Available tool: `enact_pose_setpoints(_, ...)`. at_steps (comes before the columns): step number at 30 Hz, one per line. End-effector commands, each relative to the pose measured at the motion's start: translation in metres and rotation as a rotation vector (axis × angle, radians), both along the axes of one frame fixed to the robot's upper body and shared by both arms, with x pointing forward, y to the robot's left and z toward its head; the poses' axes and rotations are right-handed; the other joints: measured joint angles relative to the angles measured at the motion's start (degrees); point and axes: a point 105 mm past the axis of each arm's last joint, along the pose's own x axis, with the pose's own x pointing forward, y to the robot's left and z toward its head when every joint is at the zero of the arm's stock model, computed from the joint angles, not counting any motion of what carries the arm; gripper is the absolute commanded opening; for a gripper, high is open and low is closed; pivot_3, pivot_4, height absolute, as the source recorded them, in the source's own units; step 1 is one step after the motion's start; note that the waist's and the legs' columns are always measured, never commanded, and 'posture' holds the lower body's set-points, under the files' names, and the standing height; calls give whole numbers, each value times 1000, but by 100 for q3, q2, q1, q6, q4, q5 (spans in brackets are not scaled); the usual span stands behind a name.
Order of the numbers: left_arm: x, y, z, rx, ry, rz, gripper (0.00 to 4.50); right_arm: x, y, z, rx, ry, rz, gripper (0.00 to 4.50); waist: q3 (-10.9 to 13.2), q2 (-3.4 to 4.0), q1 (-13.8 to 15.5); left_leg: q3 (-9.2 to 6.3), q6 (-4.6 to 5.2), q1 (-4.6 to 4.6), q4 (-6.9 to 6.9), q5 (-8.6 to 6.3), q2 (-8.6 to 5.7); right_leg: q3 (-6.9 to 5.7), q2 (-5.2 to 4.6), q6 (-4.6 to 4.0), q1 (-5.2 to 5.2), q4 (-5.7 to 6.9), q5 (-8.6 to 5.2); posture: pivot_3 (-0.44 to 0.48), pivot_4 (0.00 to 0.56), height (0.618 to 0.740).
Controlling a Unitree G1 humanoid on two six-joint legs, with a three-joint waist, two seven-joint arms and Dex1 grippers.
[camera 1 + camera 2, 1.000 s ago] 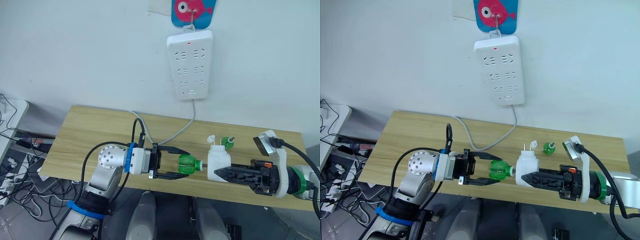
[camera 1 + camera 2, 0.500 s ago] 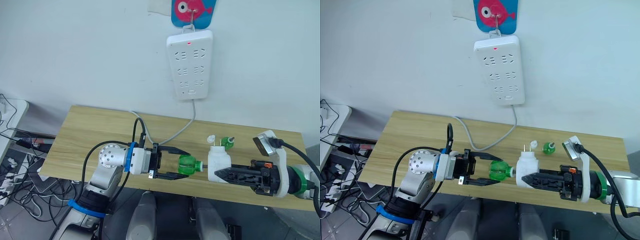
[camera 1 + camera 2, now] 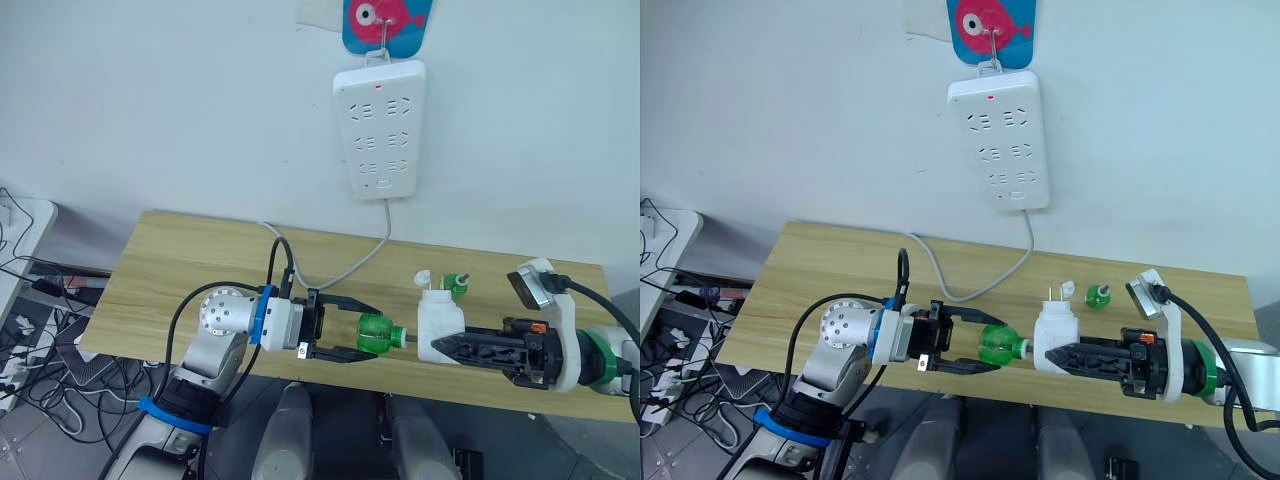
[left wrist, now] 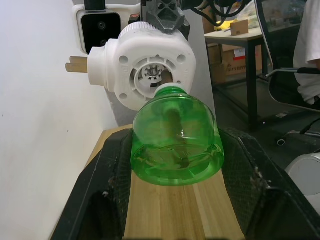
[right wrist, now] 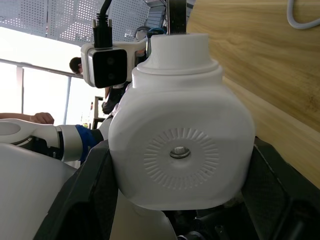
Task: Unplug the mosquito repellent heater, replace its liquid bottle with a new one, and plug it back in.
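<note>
My left pincer (image 3: pixel 352 338) pinches the green bottle (image 3: pixel 377 333), neck just short of the heater (image 3: pixel 438 322) clamped in my right pincer (image 3: pixel 447 348). Beyond the heater lie a white cap (image 3: pixel 422 277) and a second green bottle (image 3: pixel 456 285); the power strip (image 3: pixel 380 130) hangs above.

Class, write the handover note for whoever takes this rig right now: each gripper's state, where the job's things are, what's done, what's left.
Left gripper: shut on the green liquid bottle, neck pointing at the heater.
Right gripper: shut on the mosquito repellent heater, unplugged, held over the wooden table.
A gap separates bottle and heater socket.
A second green bottle and a white cap lie on the table behind the heater.
Left: seat the bottle, then plug into the wall power strip.
</note>
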Motion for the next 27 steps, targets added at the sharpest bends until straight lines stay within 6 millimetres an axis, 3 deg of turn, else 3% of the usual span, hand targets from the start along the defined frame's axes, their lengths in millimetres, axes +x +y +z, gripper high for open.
enact_pose_setpoints(1, 4, -8, 5, -25, -18, 13, 2232, -8, 5, 9, 29, -25, 47, 2954, 0, 0, 0, 0, 0, 0, 0, 0, 0, 0, 0, 0, 0, 0, 0, 214, 357, 740)
enact_pose_setpoints(4, 11, -10, 11, -47, -31, 36, 2232, -10, 5, 8, 24, -14, 53, 2954, 0, 0, 0, 0, 0, 0, 0, 0, -1, -1, 0, 0, 0, 0, 0, 216, 357, 740)
enact_pose_setpoints(14, 1, -10, 14, -73, -45, -1, 2232, -2, 3, 6, 21, -17, 7, 2954, 0, -1, -1, -1, 0, -1, -1, 0, 0, -1, 0, -7, 0, 1, 4, 213, 358, 740)
enact_pose_setpoints(27, 2, -9, 20, -94, -51, 13, 2232, 0, -3, 3, 5, 6, -15, 2954, 0, -1, 1, -1, 0, 0, 0, 0, 0, -1, 0, -7, 0, 1, 4, 220, 351, 740)
